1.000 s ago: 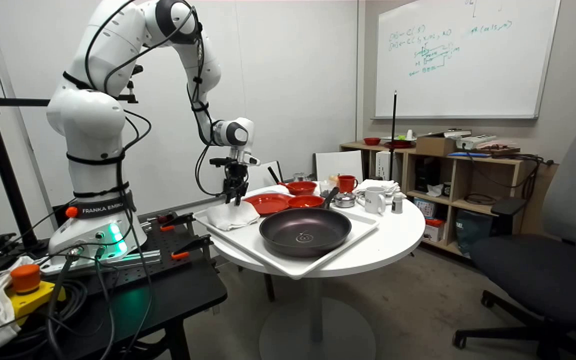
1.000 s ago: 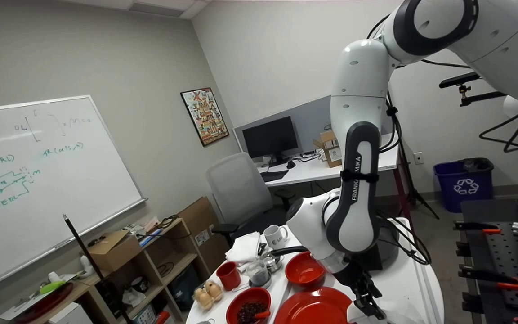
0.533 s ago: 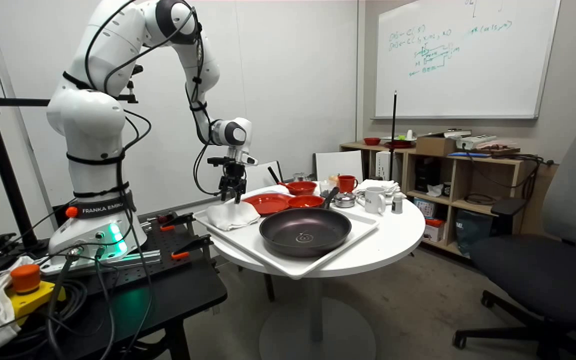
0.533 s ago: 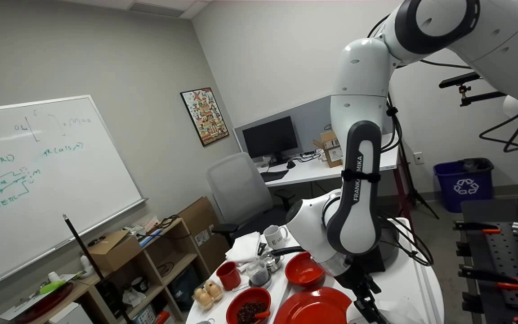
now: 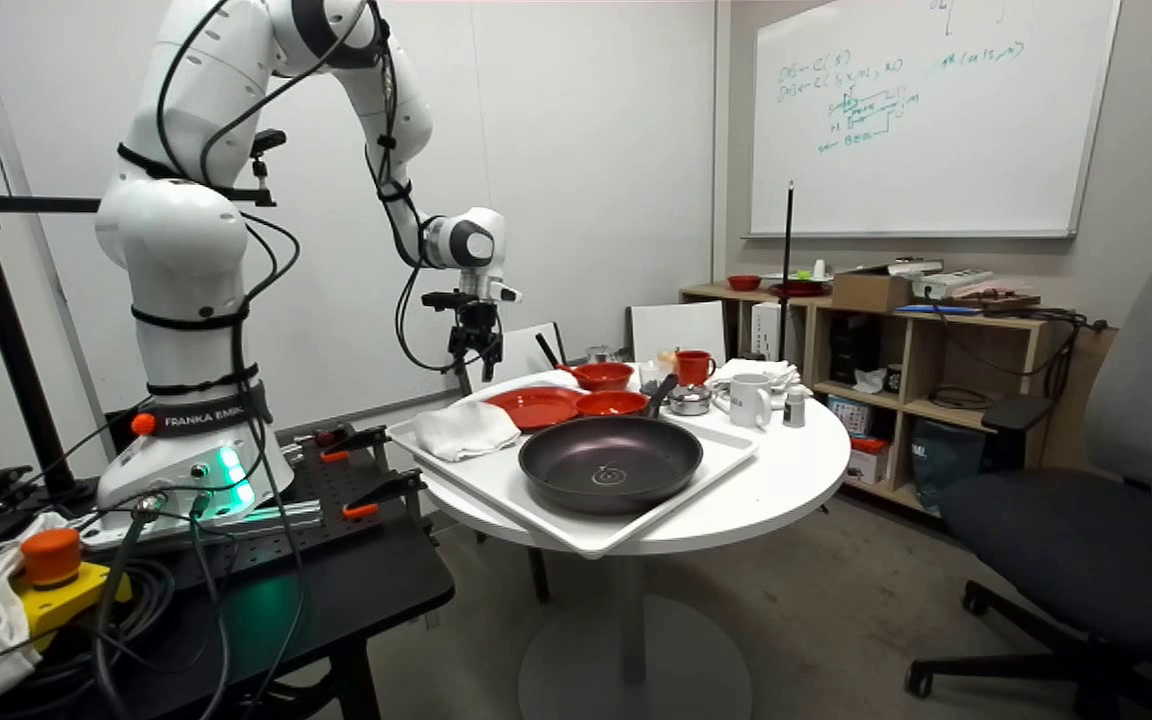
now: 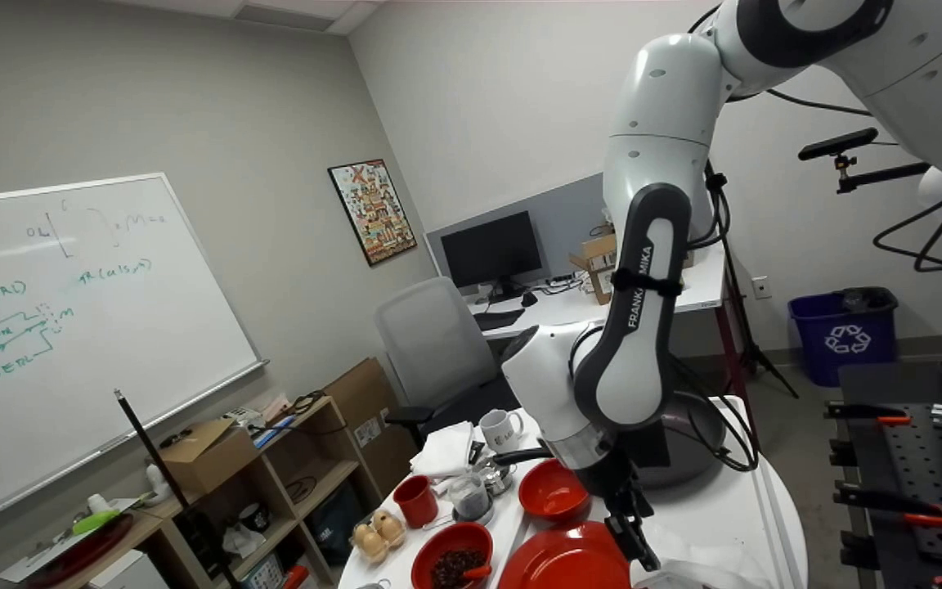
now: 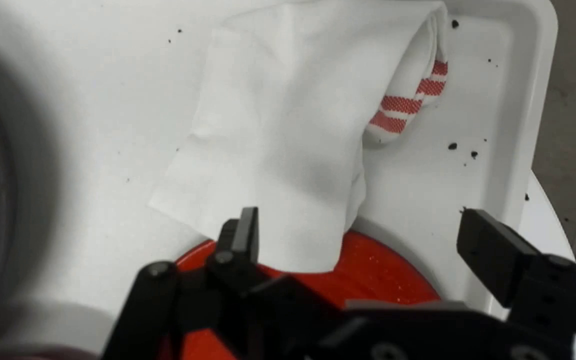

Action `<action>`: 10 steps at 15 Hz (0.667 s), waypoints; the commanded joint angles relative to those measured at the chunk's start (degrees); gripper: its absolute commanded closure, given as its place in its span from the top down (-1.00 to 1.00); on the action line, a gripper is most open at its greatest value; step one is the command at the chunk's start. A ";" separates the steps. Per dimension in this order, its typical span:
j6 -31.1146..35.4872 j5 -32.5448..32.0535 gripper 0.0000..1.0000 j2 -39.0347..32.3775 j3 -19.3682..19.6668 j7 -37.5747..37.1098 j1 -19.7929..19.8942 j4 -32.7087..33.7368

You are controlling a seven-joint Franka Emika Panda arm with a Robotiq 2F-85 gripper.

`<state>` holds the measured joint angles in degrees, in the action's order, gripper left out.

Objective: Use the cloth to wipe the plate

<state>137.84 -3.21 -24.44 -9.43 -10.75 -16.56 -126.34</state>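
White arm (image 5: pixel 414 115) arches downward, its fingers (image 7: pixel 493 260) spread above the plate (image 7: pixel 373 270) and cloth (image 7: pixel 298 125).

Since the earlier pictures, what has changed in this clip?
The gripper has risen away from the cloth and shifted toward the red plate. It holds nothing now, its jaws apart; whether it gripped anything earlier, I can't tell. The cloth, red plate and black pan lie as they were.

Cloth (image 5: pixel 464 432), plate (image 5: pixel 536 406), pan (image 5: pixel 611 460) on tray (image 5: pixel 496 474); cloth's end over plate; tray on table (image 5: pixel 798 455)
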 commanded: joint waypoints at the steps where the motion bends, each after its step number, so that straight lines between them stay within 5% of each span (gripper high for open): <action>1: 2.31 4.53 1.00 4.66 -1.87 3.93 2.97 -2.01; 10: 2.00 24.83 1.00 12.43 -5.06 16.58 10.73 -2.71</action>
<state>140.31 15.80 -15.75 -13.42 2.04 -7.79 -126.93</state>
